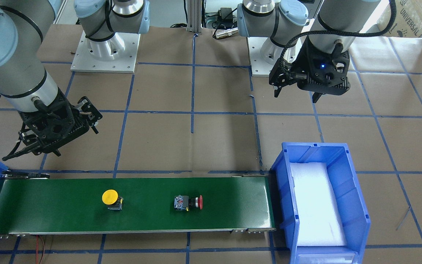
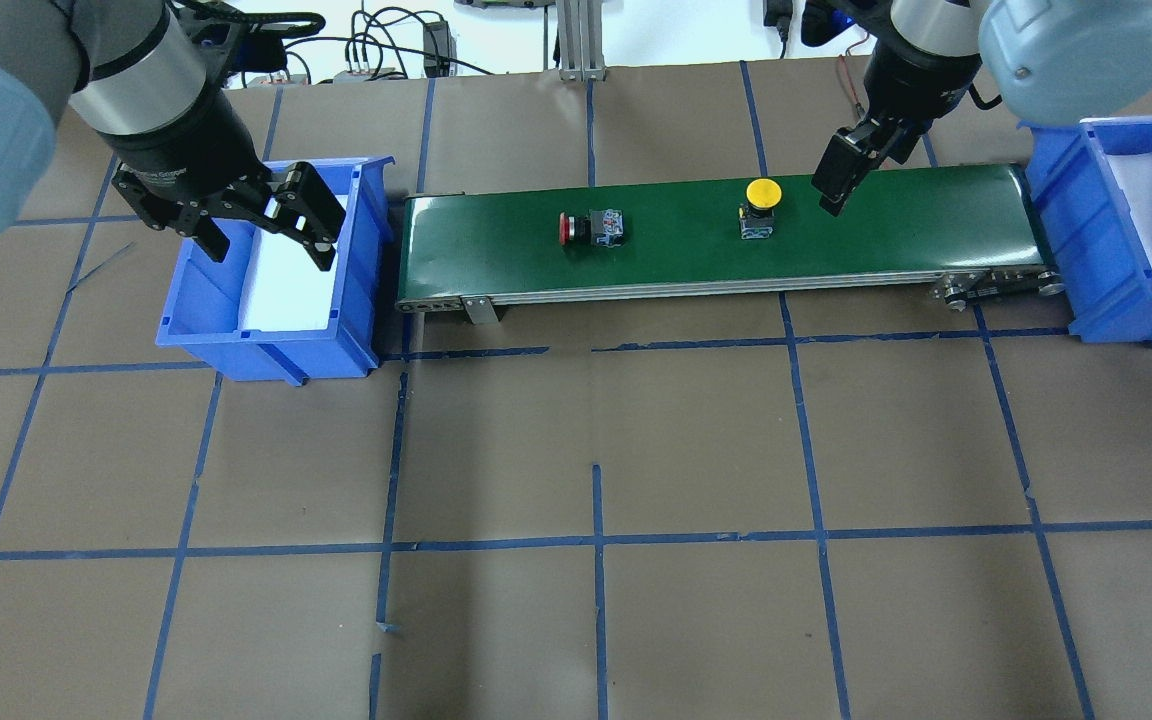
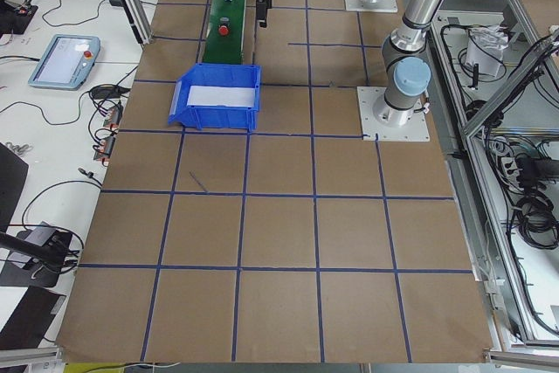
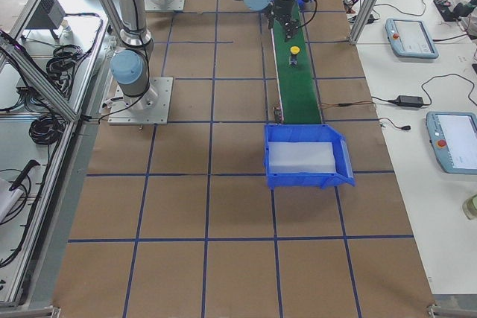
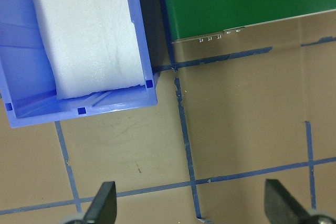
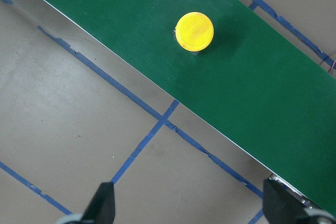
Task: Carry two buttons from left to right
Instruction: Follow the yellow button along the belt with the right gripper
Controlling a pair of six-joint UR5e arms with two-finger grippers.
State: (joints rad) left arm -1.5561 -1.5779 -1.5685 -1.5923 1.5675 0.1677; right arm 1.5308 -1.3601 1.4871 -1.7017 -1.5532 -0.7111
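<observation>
The yellow-capped button [image 2: 762, 205] stands upright on the green conveyor belt [image 2: 896, 230], right of its middle. The red mushroom button [image 2: 586, 228] lies on its side on the belt, left of the middle. Both also show in the front view, the yellow one [image 1: 111, 198] and the red one [image 1: 188, 202]. My right gripper [image 2: 836, 182] is open and empty, hanging just right of the yellow button [image 6: 194, 31]; its fingertips [image 6: 105, 203] frame the belt edge. My left gripper [image 2: 271, 222] is open and empty above the table beside the left blue bin [image 2: 266, 352].
The left blue bin [image 5: 79, 111] holds a white foam pad. A second blue bin [image 2: 1116, 300], also padded, stands at the belt's right end. Brown paper with blue tape lines covers the table. Cables lie behind the belt.
</observation>
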